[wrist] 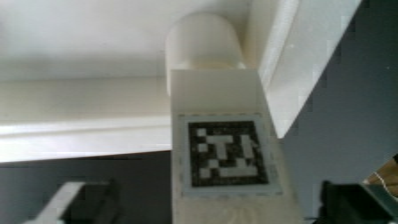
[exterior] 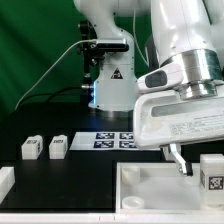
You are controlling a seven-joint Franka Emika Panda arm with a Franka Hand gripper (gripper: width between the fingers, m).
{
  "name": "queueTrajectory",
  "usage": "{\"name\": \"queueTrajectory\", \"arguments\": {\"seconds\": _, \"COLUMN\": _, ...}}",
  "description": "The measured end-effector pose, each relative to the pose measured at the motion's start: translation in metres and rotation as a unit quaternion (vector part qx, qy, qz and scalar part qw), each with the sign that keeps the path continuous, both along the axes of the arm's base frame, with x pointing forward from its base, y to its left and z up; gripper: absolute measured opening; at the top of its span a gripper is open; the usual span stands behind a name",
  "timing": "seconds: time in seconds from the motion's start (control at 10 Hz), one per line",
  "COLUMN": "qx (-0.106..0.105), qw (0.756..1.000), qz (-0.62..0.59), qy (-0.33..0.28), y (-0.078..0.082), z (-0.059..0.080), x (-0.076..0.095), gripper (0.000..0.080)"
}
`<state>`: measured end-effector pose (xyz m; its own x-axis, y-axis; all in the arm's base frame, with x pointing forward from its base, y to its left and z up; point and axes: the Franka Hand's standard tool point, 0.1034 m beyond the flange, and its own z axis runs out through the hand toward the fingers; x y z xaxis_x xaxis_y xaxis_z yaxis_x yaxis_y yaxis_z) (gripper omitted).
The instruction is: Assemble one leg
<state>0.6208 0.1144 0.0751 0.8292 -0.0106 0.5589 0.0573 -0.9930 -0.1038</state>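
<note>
In the wrist view a white leg (wrist: 222, 120) with a black-and-white tag stands between my fingers, its rounded end against the raised rim of the white tray-like part (wrist: 107, 100). My gripper (wrist: 214, 208) is open, with a gap on each side of the leg. In the exterior view the gripper (exterior: 182, 158) hangs over the tray-like part (exterior: 150, 185) at the exterior view's right. A tagged leg (exterior: 212, 172) is just beside it at the frame's edge. Two more legs (exterior: 32, 148) (exterior: 58, 147) lie on the black table at the exterior view's left.
The marker board (exterior: 115, 140) lies flat behind the tray-like part, in front of the arm's base. Another white part (exterior: 5, 180) shows at the lower left edge of the exterior view. A green curtain and a cable are at the back.
</note>
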Motion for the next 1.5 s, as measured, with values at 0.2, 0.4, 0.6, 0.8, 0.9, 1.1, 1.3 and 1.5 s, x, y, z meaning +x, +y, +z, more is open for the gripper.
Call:
{"name": "queueTrajectory", "arguments": {"seconds": 0.2, "qx": 0.000, "qw": 1.000, "qz": 0.000, "qy": 0.000, "y": 0.000, "z": 0.000, "x": 0.000, "gripper": 0.0639}}
{"name": "queueTrajectory", "arguments": {"seconds": 0.4, "qx": 0.000, "qw": 1.000, "qz": 0.000, "qy": 0.000, "y": 0.000, "z": 0.000, "x": 0.000, "gripper": 0.0646}}
{"name": "queueTrajectory", "arguments": {"seconds": 0.6, "qx": 0.000, "qw": 1.000, "qz": 0.000, "qy": 0.000, "y": 0.000, "z": 0.000, "x": 0.000, "gripper": 0.0649}}
{"name": "queueTrajectory", "arguments": {"seconds": 0.8, "qx": 0.000, "qw": 1.000, "qz": 0.000, "qy": 0.000, "y": 0.000, "z": 0.000, "x": 0.000, "gripper": 0.0649}}
{"name": "queueTrajectory", "arguments": {"seconds": 0.9, "qx": 0.000, "qw": 1.000, "qz": 0.000, "qy": 0.001, "y": 0.000, "z": 0.000, "x": 0.000, "gripper": 0.0649}}
{"name": "queueTrajectory", "arguments": {"seconds": 1.1, "qx": 0.012, "qw": 0.999, "qz": -0.003, "qy": 0.047, "y": 0.005, "z": 0.013, "x": 0.001, "gripper": 0.0649}}
{"name": "queueTrajectory", "arguments": {"seconds": 1.3, "qx": 0.014, "qw": 0.997, "qz": -0.002, "qy": 0.072, "y": 0.001, "z": 0.013, "x": 0.007, "gripper": 0.0649}}
{"name": "queueTrajectory", "arguments": {"seconds": 1.5, "qx": 0.023, "qw": 0.985, "qz": 0.010, "qy": 0.171, "y": 0.000, "z": 0.006, "x": 0.006, "gripper": 0.0649}}
